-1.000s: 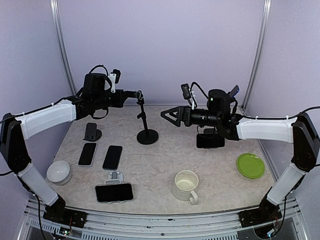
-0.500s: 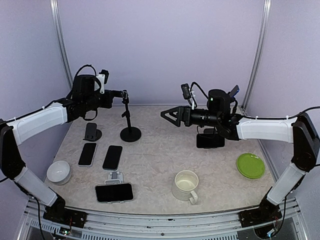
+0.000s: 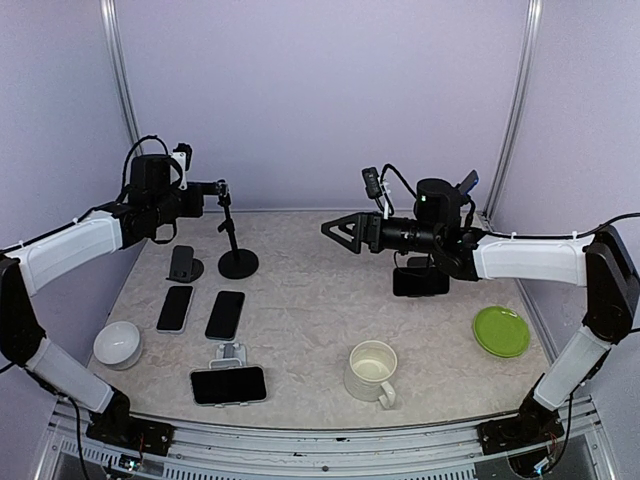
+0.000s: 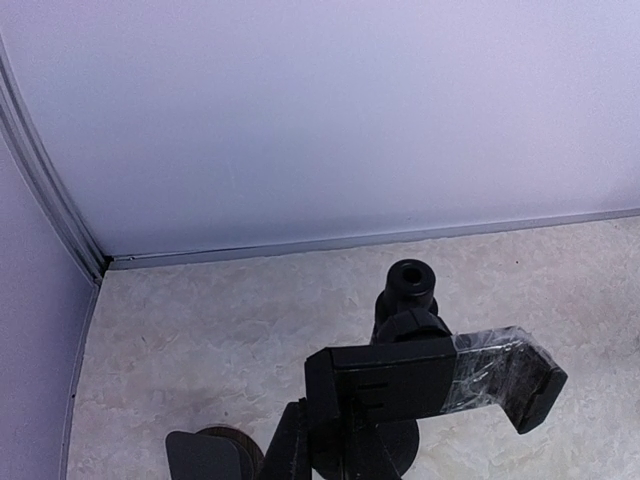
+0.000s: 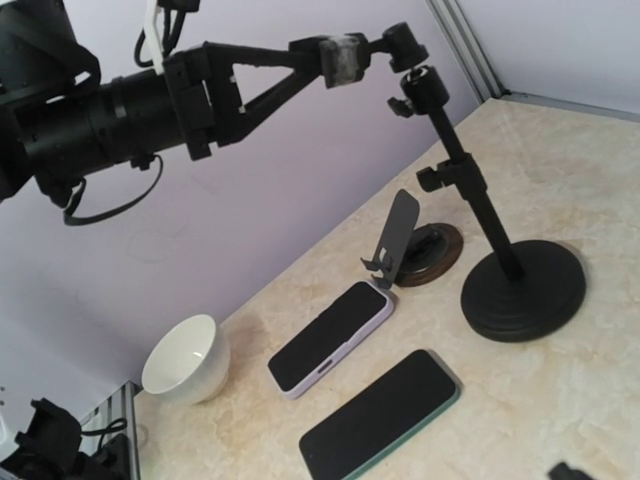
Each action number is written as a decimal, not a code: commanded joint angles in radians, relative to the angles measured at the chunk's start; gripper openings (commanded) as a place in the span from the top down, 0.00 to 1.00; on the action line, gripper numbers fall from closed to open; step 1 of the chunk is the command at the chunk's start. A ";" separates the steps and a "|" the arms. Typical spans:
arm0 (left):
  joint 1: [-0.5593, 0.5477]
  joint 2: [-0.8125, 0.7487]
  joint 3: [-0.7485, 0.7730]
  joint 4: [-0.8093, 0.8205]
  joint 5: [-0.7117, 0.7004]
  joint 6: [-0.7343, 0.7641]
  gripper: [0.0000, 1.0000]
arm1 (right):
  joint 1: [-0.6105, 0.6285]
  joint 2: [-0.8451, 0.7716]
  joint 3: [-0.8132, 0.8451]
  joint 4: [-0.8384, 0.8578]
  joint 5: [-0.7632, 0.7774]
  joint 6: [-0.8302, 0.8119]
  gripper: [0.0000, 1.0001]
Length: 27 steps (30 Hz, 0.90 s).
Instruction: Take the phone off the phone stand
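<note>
A black phone lies landscape in a white phone stand near the front edge. A second black phone leans on a dark stand under my right arm. My left gripper is shut on the top of a black pole stand, which bears no phone and stands at the back left. My right gripper hangs open over the table's middle with nothing between its fingers. Its fingers barely show in the right wrist view.
Two phones lie flat at the left, in front of a small empty folding stand. A white bowl sits front left, a cream mug front centre and a green plate at the right.
My left gripper has moved left with the pole stand, from the table's middle to beside the small folding stand. The right arm has not moved.
</note>
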 commanded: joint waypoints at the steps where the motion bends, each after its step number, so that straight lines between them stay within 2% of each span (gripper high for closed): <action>1: 0.003 -0.047 0.001 0.096 -0.005 -0.028 1.00 | 0.002 -0.015 -0.007 0.007 -0.004 -0.007 0.00; 20: 0.005 -0.082 0.010 0.025 0.033 -0.066 1.00 | 0.002 -0.011 -0.005 0.016 -0.007 0.004 0.00; 21: 0.005 -0.083 0.011 0.019 0.029 -0.068 0.97 | 0.002 -0.011 -0.005 0.016 -0.008 0.003 0.00; 27: 0.007 -0.089 0.015 -0.005 0.018 -0.086 0.52 | 0.002 -0.010 -0.002 0.009 -0.011 -0.001 0.00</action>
